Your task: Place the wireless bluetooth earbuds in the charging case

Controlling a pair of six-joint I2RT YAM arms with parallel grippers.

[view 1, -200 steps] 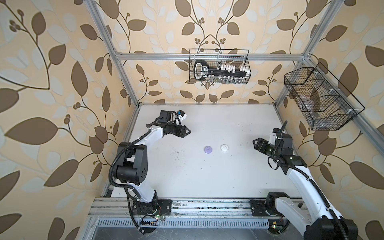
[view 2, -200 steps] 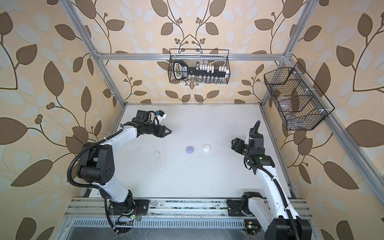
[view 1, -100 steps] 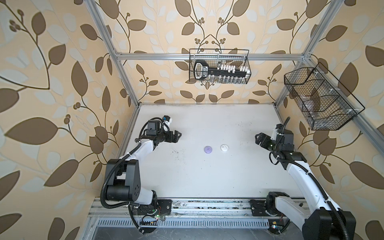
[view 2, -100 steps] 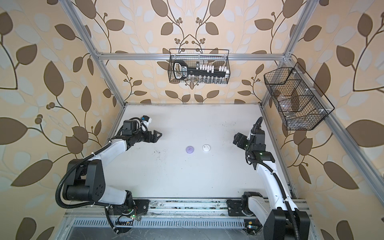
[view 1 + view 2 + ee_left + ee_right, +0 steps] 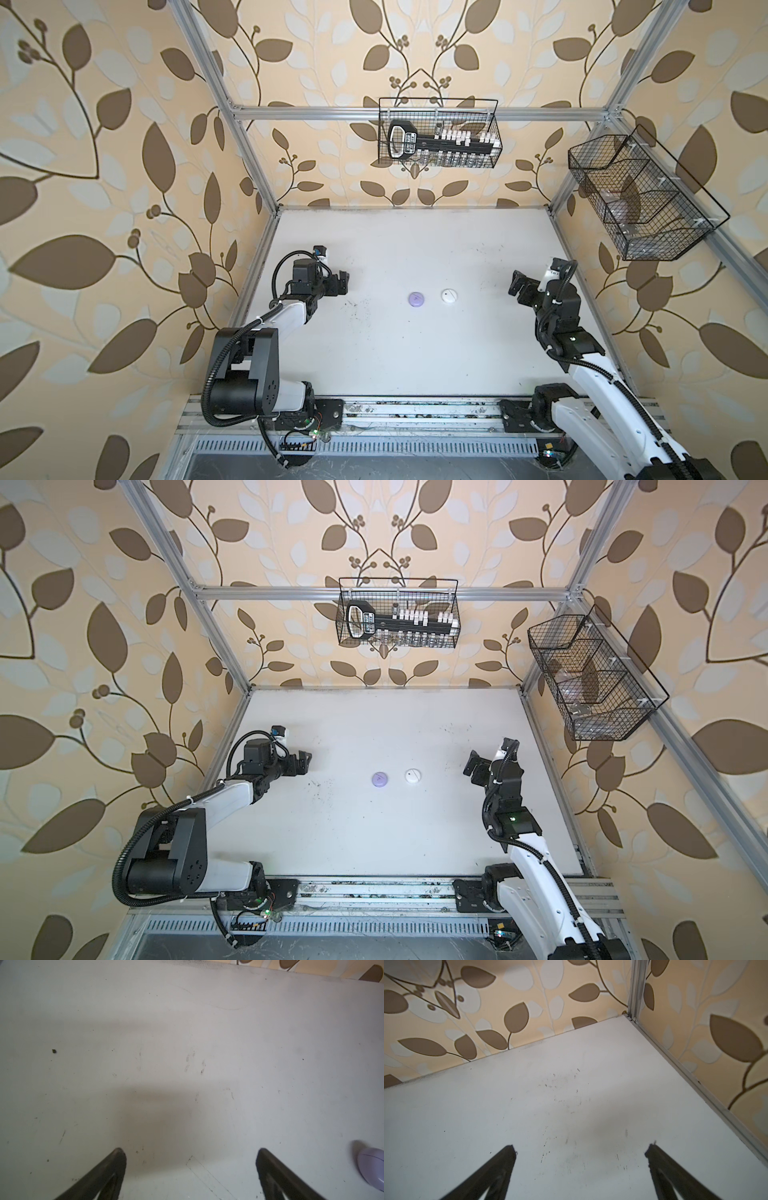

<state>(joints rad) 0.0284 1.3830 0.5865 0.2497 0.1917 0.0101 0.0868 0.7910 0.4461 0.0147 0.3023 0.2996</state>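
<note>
Left tool (image 5: 191, 1152) agape — scuffed table (image 5: 187, 1043), leaf-papered walls (image 5: 104, 208)

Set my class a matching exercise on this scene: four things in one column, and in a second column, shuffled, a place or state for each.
Column A
1. lilac case
2. white case
3. left gripper
4. back-wall basket

Column B
a. holds a black-handled tool
b. on the table, nearer the right arm
c. open, empty, over the table
d. on the table, nearer the left arm

Pairs: 1-d, 2-b, 3-c, 4-a.
</note>
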